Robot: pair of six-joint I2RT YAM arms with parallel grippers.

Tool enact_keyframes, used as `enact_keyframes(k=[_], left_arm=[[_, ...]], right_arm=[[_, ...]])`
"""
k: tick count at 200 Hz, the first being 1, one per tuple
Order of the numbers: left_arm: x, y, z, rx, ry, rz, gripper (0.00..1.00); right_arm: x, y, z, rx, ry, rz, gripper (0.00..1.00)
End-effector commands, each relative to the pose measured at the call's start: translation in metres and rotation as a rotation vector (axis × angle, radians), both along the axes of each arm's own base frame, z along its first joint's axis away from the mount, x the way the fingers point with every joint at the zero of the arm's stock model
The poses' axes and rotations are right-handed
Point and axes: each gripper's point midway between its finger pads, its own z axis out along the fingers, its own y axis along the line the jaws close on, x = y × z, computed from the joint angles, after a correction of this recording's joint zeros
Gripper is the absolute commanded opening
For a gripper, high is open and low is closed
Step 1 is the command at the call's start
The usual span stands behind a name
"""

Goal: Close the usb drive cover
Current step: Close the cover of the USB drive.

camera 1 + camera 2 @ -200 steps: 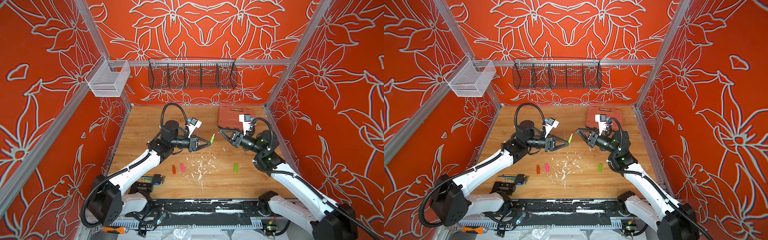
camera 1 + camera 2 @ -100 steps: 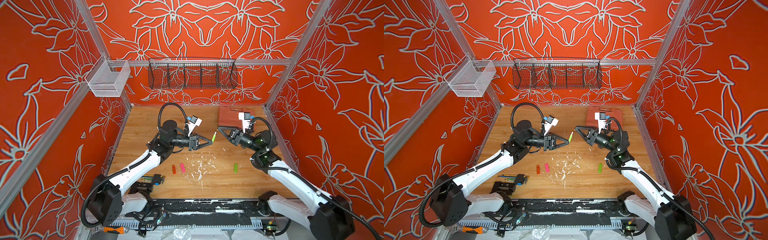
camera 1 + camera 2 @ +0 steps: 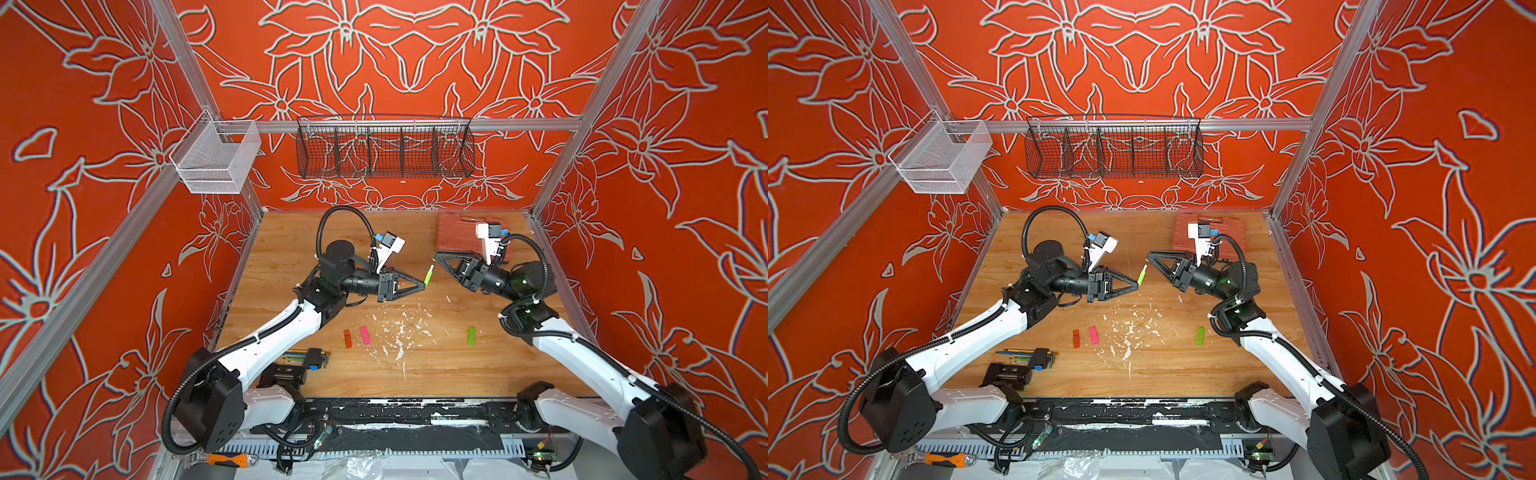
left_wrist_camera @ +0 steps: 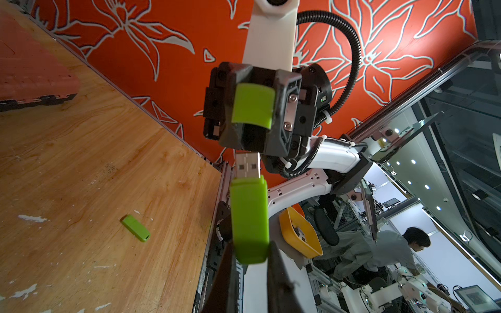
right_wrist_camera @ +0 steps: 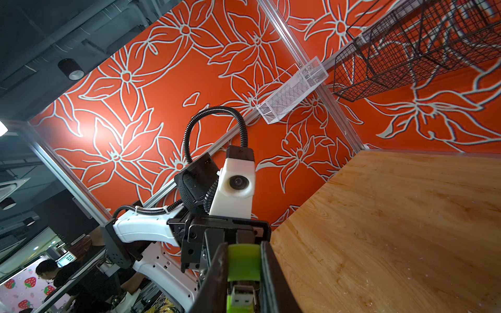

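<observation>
Wooden table (image 3: 291, 249) | left fingers (image 4: 280, 284) clamp usb drive (image 4: 249, 216) | right fingers (image 5: 271, 276) clamp cover (image 5: 244, 261); wrist views only

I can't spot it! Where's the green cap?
In the left wrist view, the green cap sits in the right gripper's jaws, midair, facing the left gripper's USB drive.

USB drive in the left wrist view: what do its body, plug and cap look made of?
Drive body: opaque lime-green plastic by the look, smooth with a satin sheen and rounded moulded edges. Plug: bare silvery metal, likely stamped sheet, with two square holes. Cap: same green plastic, it seems.
</observation>
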Motion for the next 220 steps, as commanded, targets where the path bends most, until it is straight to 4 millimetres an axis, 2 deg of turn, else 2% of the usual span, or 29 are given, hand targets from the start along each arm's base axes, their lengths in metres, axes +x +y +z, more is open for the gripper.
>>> enact_keyframes(k=[1, 55, 110, 220], left_arm=[[-0.006, 0.000, 0.018, -0.032, -0.057, -0.031, 0.01], [-0.008, 0.000, 0.024, -0.040, -0.072, -0.033, 0.01], [-0.007, -0.001, 0.022, -0.033, -0.073, -0.030, 0.01], [-0.014, 0.004, 0.028, -0.037, -0.099, -0.029, 0.01]], right_arm=[[-0.012, 0.003, 0.018, 0.024, -0.056, 0.048, 0.11], [-0.014, 0.009, 0.008, 0.005, -0.050, 0.080, 0.11], [-0.022, 0.006, 0.014, 0.028, -0.074, 0.086, 0.10], [-0.018, 0.006, 0.005, -0.014, -0.058, 0.055, 0.10]])
